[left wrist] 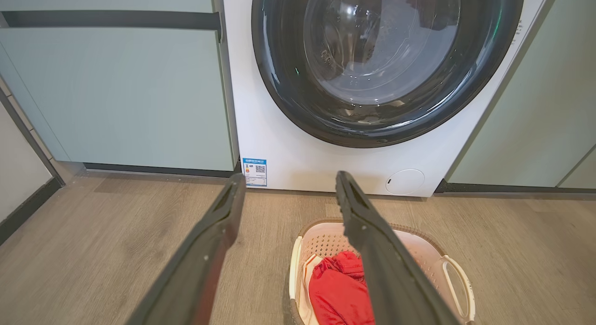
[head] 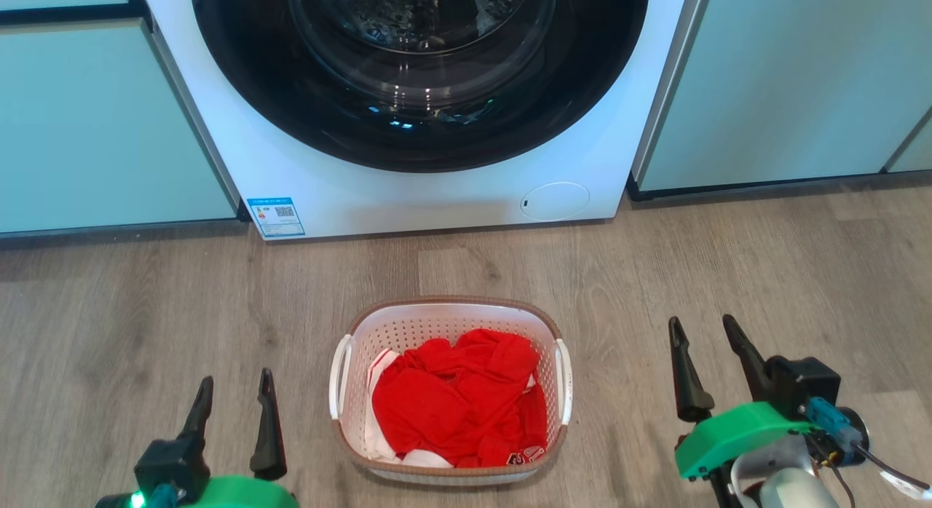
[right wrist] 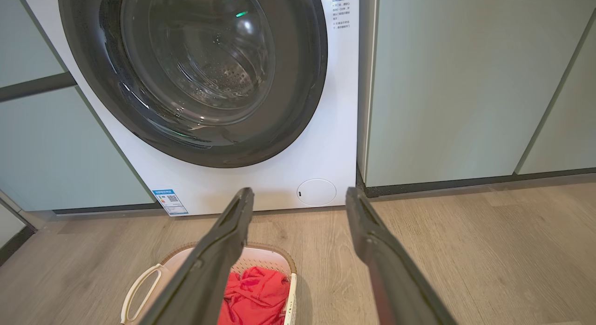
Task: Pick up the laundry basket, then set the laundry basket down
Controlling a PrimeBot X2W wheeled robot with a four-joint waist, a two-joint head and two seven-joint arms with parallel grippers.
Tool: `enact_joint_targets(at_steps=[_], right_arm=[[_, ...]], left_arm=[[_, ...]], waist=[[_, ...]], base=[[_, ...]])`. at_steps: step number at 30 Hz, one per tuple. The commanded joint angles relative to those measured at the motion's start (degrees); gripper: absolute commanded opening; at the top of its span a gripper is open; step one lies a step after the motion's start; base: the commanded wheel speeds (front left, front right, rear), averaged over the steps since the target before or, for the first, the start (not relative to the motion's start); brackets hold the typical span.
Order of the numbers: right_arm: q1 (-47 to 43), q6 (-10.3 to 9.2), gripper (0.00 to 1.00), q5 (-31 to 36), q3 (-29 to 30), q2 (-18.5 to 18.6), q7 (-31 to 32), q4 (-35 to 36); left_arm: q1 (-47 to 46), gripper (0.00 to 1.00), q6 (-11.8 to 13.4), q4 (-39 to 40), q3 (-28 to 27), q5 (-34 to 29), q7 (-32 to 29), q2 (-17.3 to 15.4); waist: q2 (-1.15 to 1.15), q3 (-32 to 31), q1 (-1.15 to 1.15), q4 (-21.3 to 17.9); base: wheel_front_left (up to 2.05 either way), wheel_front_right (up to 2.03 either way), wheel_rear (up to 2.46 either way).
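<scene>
I've got the left gripper [head: 236,377] and right gripper [head: 701,320] with fingers spread wide, empty. The laundry basket [head: 437,324] sits upright on the floor [head: 145,311] between them, touching neither. Its handles face left and right, but I can't call the long axis.

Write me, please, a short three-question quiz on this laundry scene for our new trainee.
1. True or false: in the head view, the laundry basket stands on the floor between the left gripper and the right gripper, touched by neither.
2. Multiple choice: the cloth in the basket is mostly A) blue, B) red, C) black.
3. Fill in the gap: the jaws of both grippers stand ____, with nothing held.

Key: 1 true; 2 B; 3 open.
</scene>
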State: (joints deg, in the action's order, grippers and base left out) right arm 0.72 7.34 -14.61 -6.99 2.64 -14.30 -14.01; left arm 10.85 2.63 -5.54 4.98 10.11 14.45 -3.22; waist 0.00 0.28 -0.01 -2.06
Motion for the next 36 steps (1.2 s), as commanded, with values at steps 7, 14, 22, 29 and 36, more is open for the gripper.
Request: enact_joint_targets(at_steps=[7,14,22,29,36], right_arm=[[1.34,0.14,1.0,0.81,-0.12,0.24,-0.7,2.31],[1.38,0.14,1.0,1.04,0.06,0.24,-0.7,2.53],[-0.81,0.0,0.0,-1.61,1.2,-0.19,0.46,-3.03],[-0.42,0.01,0.0,-6.31,1.58,0.11,1.38,-2.89],[-0.05,0.02,0.0,-10.93,1.98,0.36,2.3,-2.73]], left_arm=[[-1.51,1.0,0.42,1.96,-1.97,-0.41,0.55,0.34],[-1.61,1.0,0.31,2.52,-1.84,-0.09,0.55,0.34],[-0.04,0.0,0.02,-2.8,0.04,2.27,-0.63,-0.03],[-1.03,0.0,-0.55,-3.18,-0.34,7.15,-1.58,-0.26],[-2.05,0.0,-1.16,-3.62,-0.72,11.97,-2.54,-0.44]], waist=[[0.0,0.09,0.01,-0.02],[0.0,0.11,0.01,0.07],[0.0,0.11,0.01,0.16],[0.0,0.09,0.01,0.27],[0.0,0.08,0.01,0.38]], base=[[0.0,0.0,0.0],[0.0,0.0,0.0],[0.0,0.0,0.0],[0.0,0.0,0.0],[0.0,0.0,0.0]])
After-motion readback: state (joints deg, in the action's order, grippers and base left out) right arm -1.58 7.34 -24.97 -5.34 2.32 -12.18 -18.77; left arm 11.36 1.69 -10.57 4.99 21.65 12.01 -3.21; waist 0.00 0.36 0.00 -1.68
